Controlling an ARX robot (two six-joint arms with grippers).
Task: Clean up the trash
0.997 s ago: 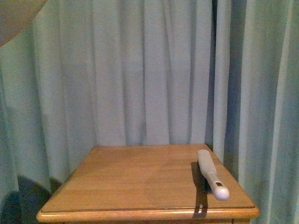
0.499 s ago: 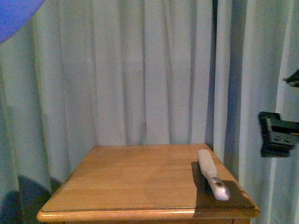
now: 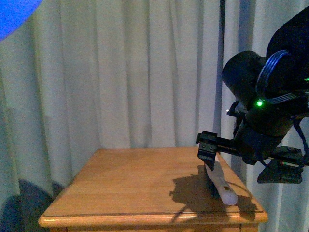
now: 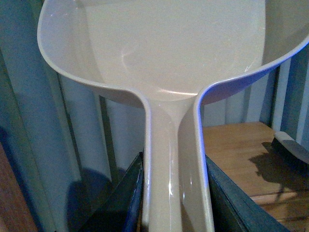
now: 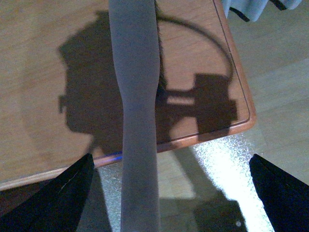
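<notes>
Hanging over the right side of the wooden table (image 3: 135,188) in the front view, the right gripper (image 3: 208,153) sits above the white brush handle (image 3: 223,186); left wrist view: the left gripper (image 4: 174,174) clamps the stem of the beige dustpan (image 4: 159,48); right wrist view: fingers (image 5: 63,198) spread wide, the brush handle between them, untouched; the trash wad appears in no view.
</notes>
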